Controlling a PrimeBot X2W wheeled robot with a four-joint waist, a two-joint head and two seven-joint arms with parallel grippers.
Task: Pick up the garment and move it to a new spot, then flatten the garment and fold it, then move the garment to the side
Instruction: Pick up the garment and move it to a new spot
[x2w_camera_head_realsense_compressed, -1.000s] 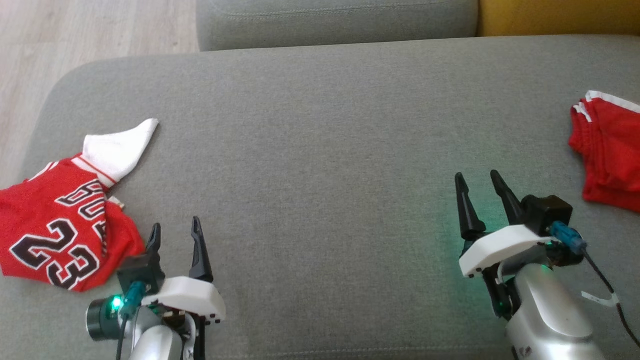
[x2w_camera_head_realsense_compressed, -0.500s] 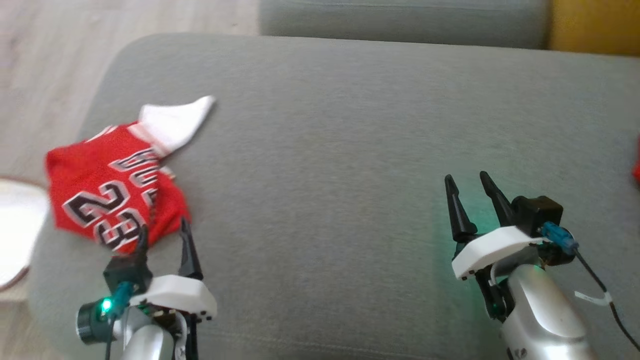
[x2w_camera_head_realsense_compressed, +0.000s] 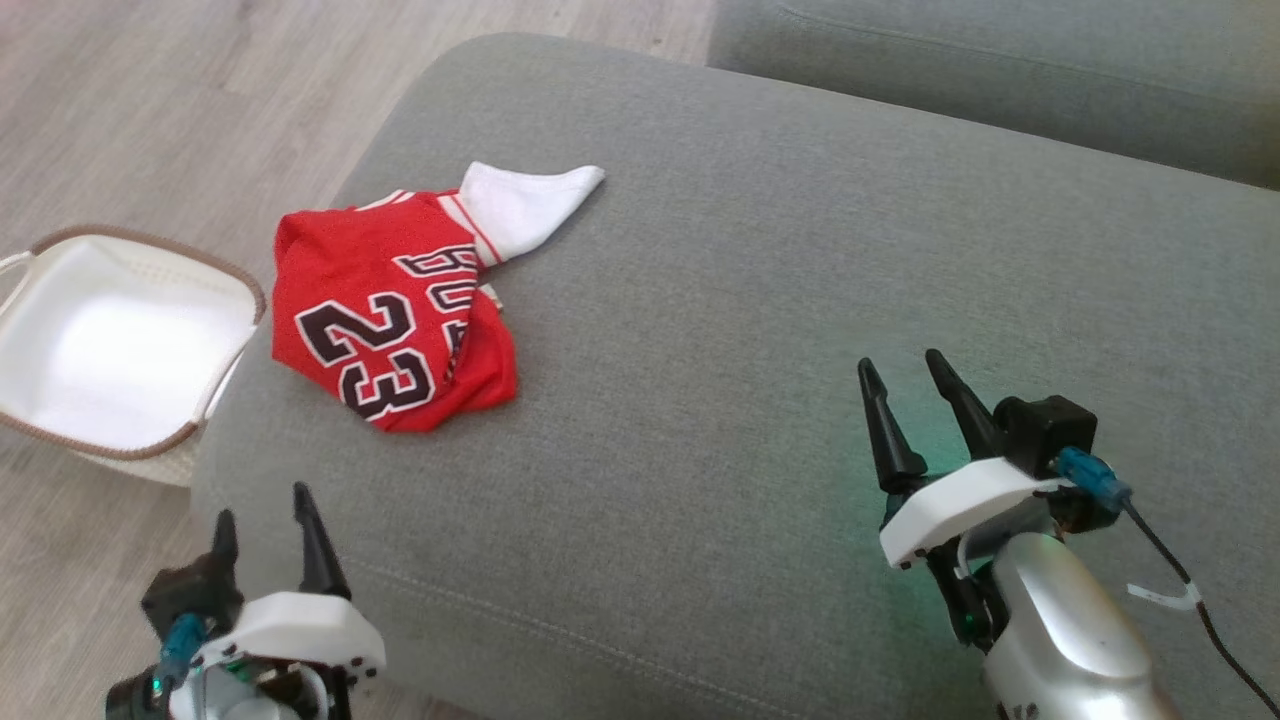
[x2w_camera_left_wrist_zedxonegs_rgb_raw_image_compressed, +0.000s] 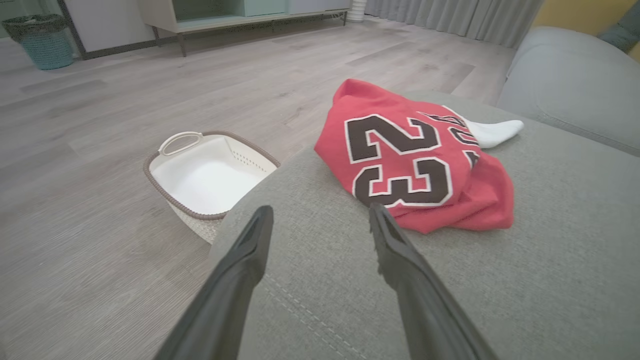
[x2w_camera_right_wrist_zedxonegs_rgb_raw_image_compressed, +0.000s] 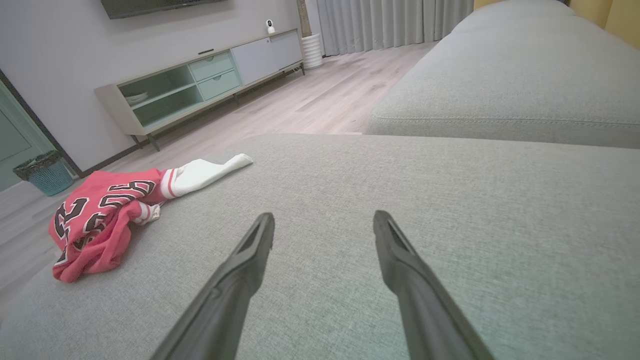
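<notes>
Grey woven fabric, seat cushion of a sofa (x2w_camera_head_realsense_compressed: 700, 420): my work surface, broad, with a stitched seam near its front edge.

Item 1, nearest me: left claw (x2w_camera_head_realsense_compressed: 260, 502). Its two dark fingers are spread apart with nothing between them, at the cushion's front left corner.

Item 2: right claw (x2w_camera_head_realsense_compressed: 900, 360). Its fingers are likewise parted and empty above bare fabric towards the right. A green glow falls on the cloth below it.

Item 3, the task's thing: crumpled red basketball jersey (x2w_camera_head_realsense_compressed: 390, 320). It lies on the left end of the cushion, ahead of my left claw and well apart from the right one. A white flap of cloth (x2w_camera_head_realsense_compressed: 520, 205) with red-striped trim sticks out at its far side. Writing: the number "23" in black with a white outline is clear. Beside it is a row of matching letters beginning "BU", the rest lost in a fold.

Item 4: white fabric laundry basket with a brown woven rim (x2w_camera_head_realsense_compressed: 150, 243). It stands on the floor just beside the cushion's left end, near the jersey.

Item 5: pale wood-plank floor (x2w_camera_head_realsense_compressed: 200, 90).

Item 6: second grey cushion (x2w_camera_head_realsense_compressed: 1000, 70), beyond the seat.

Item 7, farthest, seen from the wrists:
- low pale cabinet with mint-green drawers (x2w_camera_right_wrist_zedxonegs_rgb_raw_image_compressed: 200, 85) against the wall
- small white camera (x2w_camera_right_wrist_zedxonegs_rgb_raw_image_compressed: 270, 25) on top of the cabinet
- teal woven bin (x2w_camera_right_wrist_zedxonegs_rgb_raw_image_compressed: 45, 175)
- grey curtains (x2w_camera_right_wrist_zedxonegs_rgb_raw_image_compressed: 390, 22)
</notes>
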